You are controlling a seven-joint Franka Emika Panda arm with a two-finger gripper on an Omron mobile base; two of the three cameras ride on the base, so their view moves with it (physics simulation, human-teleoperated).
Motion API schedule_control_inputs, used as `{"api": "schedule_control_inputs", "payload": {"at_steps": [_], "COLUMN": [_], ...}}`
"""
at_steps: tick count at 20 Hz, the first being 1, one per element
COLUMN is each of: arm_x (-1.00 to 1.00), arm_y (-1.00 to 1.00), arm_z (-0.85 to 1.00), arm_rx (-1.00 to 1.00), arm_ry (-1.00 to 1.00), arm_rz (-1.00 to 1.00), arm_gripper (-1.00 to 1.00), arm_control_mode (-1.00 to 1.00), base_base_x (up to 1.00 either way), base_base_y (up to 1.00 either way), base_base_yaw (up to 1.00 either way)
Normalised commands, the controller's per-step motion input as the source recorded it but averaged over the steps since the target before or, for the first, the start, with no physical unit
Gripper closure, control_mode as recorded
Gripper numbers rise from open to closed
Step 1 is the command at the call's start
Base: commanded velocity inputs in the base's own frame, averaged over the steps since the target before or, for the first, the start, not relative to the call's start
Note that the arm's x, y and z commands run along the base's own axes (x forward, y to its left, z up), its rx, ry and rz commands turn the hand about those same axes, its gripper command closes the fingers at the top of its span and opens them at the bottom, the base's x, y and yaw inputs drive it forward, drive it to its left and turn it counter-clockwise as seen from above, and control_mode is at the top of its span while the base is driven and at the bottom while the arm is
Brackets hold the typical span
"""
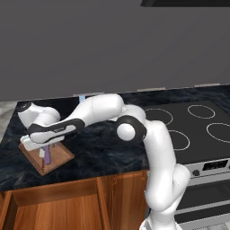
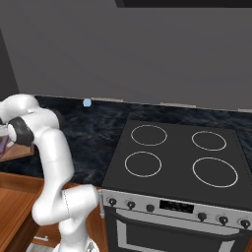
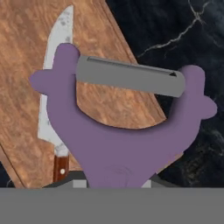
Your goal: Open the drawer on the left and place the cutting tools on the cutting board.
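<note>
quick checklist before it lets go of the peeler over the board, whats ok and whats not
1. Peeler held in the jaws: ok, its handle runs down between them in the hand view.
2. Peeler above the cutting board: ok, it hangs over the board in the left base view.
3. Knife already on the board: ok, lying flat.
4. Peeler clear of the knife: cannot tell, they overlap in the hand view.
5. Peeler touching the board: cannot tell, height is unclear.
6. Drawer open: ok, its inside shows below the counter.
</note>
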Motion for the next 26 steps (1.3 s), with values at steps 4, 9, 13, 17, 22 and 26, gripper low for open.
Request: {"api": "schedule_control_inputs", "payload": {"at_steps": [4, 9, 13, 17, 22, 26], "arm_x": [0.03, 0.05, 0.29, 0.44, 0.38, 0.03], "arm_y": [-0.01, 0.00, 0.00, 0.00, 0.00, 0.00], "arm_z": [-0.31, -0.32, -0.17, -0.01, -0.01, -0.15], "arm_rx": [0.14, 0.08, 0.07, 0.08, 0.03, 0.00], "arm_ry": [0.00, 0.00, 0.00, 0.00, 0.00, 0.00], "arm_rz": [0.10, 0.04, 0.03, 0.01, 0.00, 0.00], "arm_gripper": [1.00, 1.00, 1.00, 1.00, 1.00, -1.00], "arm_control_mode": [-1.00, -1.00, -1.00, -1.00, -1.00, -1.00], "base_base_x": [0.00, 0.00, 0.00, 0.00, 0.00, 0.00], "base_base_y": [0.00, 0.00, 0.00, 0.00, 0.00, 0.00], "base_base_yaw": [0.00, 0.00, 0.00, 0.00, 0.00, 0.00]}}
